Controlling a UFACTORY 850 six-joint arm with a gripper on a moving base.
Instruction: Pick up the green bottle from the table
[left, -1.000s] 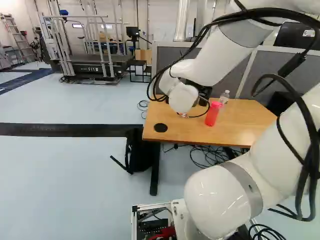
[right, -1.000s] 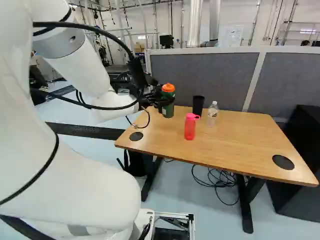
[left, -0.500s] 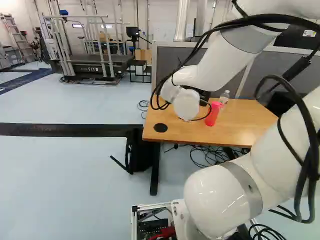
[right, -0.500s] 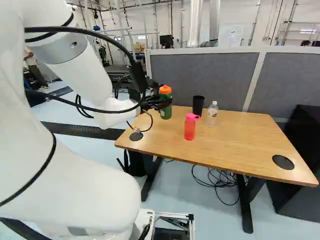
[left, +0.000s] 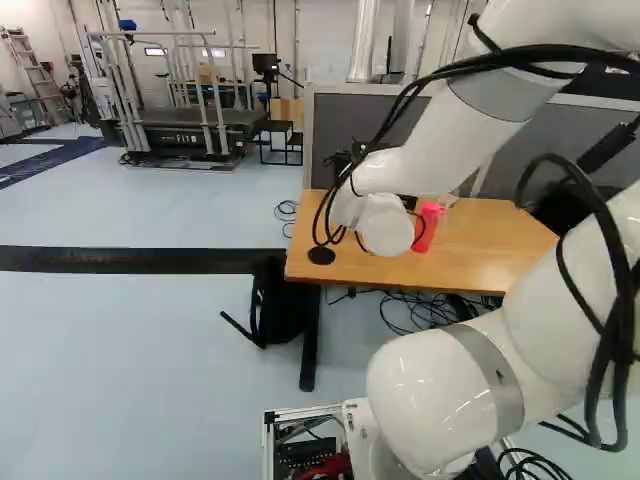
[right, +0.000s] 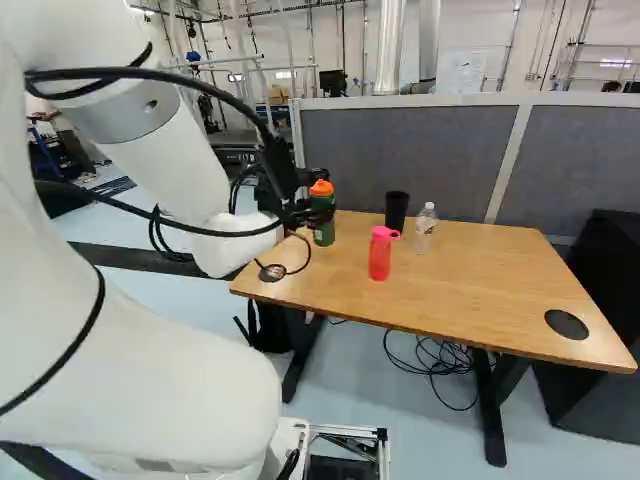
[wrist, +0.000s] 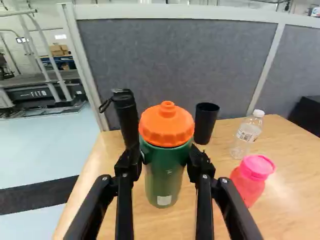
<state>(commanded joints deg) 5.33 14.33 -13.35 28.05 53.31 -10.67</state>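
A black gripper, fingers partly spread, grasps the green bottle from both sides. Smooth, cylindrical, with a ridged orange lid, it is upright between them, over a wood-grain table.

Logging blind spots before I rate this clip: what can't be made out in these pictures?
Green bottle: left base view, hidden behind the arm.
Contact between claw and bottle: wrist view, hidden by the claw itself.
Black container with a loop: wrist view, lower end hidden by the claw.
White label on the green bottle: wrist view, any print too small.
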